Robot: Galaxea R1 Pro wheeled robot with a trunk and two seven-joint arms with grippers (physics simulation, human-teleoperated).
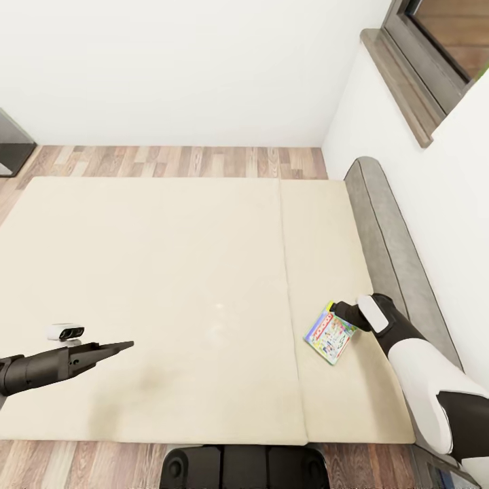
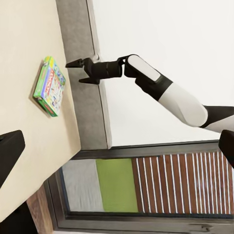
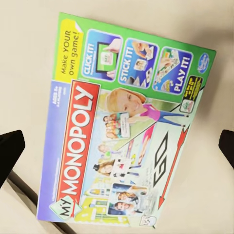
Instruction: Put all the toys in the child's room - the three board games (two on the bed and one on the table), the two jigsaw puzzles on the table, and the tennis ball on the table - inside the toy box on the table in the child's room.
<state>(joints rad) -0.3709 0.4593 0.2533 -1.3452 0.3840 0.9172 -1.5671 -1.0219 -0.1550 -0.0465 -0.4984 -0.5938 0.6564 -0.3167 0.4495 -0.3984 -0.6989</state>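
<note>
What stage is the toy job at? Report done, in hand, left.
Done: nothing the pictures can confirm; the toy box is not visible. In hand: the right tool hangs open over the Monopoly game lying on the bed, not gripped. Left: grasp it, box it.

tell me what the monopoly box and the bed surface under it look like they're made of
Monopoly box: looks like printed cardboard with a slightly glossy finish, judging by its flat faces, crisp edges and bright colour artwork. Bed surface: appears to be matte beige fabric, plain and without shine, with one seam running along it; being a render, the exact textile is unclear.
</note>
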